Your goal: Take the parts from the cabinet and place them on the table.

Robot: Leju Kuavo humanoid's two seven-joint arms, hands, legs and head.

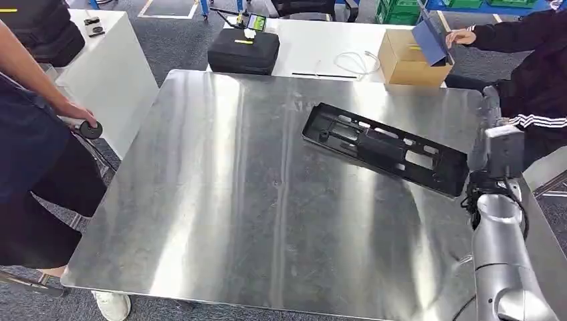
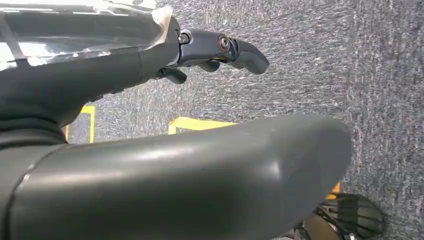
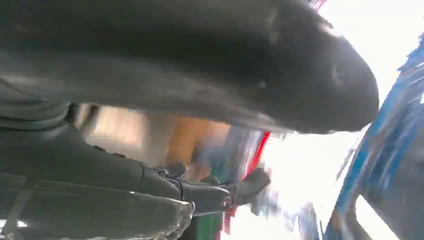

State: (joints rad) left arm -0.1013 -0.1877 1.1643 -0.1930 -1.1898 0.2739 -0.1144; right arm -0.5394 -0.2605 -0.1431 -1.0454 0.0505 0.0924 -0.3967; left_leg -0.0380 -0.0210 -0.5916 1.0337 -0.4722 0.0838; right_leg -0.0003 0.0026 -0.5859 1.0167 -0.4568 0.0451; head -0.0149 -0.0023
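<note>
The black slotted frame [image 1: 384, 148] lies flat on the steel worktop [image 1: 220, 200] — the right hand [image 3: 210, 192] has let go and is already clear; its fingers look apart, empty.

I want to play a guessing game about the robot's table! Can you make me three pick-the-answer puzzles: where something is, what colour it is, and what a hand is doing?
1. Where does the long part lie?
A. on the metal table
B. on the floor
C. in the cardboard box

2. What colour is it?
A. red
B. black
C. white

3. What is the left hand doing?
A. gripping a cup
B. pressing the table
C. holding nothing

Answers: 1 A, it rests on the shiny top. 2 B, it is dark all over. 3 C, its fingers hang free over carpet.
</note>
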